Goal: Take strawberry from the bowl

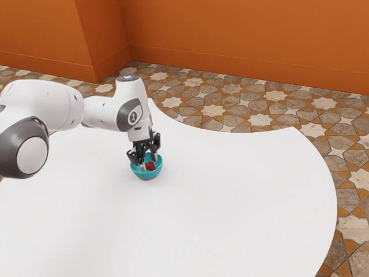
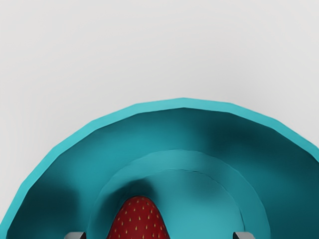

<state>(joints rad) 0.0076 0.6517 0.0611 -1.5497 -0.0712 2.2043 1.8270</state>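
fingers (image 1: 154, 156) spread, reaching into bowl (image 1: 147, 175) | wrist view: seed-dotted strawberry (image 2: 138, 221) | exterior view: orange wall (image 1: 230, 34), tiled floor (image 1: 230, 107)

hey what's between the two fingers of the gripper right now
The strawberry, in the teal bowl. The wrist view shows it between the open fingers of the gripper, nearer one of them.

Arm (image 1: 52, 104) is showing glossy white, rounded segments, small dark screw dots. Dark grey collar (image 1: 10, 151) is ringing a pale round cap (image 1: 31, 156). Grey patch (image 1: 123, 118) is bearing a white marking (image 1: 133, 118). Jaws are looking black, pale-tipped.
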